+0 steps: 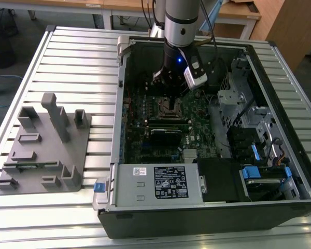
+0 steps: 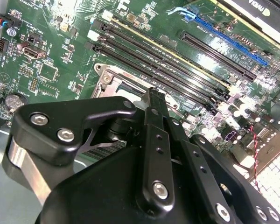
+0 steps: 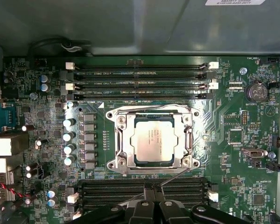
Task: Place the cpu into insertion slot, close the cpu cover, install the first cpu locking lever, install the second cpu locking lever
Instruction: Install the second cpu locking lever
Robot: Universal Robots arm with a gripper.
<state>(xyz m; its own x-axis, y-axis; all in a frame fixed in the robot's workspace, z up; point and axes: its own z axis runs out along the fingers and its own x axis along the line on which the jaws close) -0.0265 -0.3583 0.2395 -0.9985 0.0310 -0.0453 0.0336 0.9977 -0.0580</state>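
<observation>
In the first wrist view the cpu (image 3: 152,141), pale silver and square, lies flat in the insertion slot (image 3: 151,169). The cpu cover (image 3: 123,140) is folded down around it as a metal frame. A thin wire locking lever (image 3: 175,176) slants up from the socket's corner to my gripper (image 3: 152,186), whose fingers are shut together, and touches their tips. In the exterior view my gripper (image 1: 168,96) hangs just above the socket (image 1: 168,108) inside the open computer case. The second wrist view has the shut fingers (image 2: 151,100) over the socket's corner (image 2: 109,77).
Long black memory slots (image 3: 140,74) flank the socket on two sides. A graphics card (image 1: 166,136) and a grey power supply box (image 1: 155,184) sit nearer the case front. Drive cages (image 1: 249,135) fill the exterior view's right. A grey fixture (image 1: 44,148) stands on the table outside the case.
</observation>
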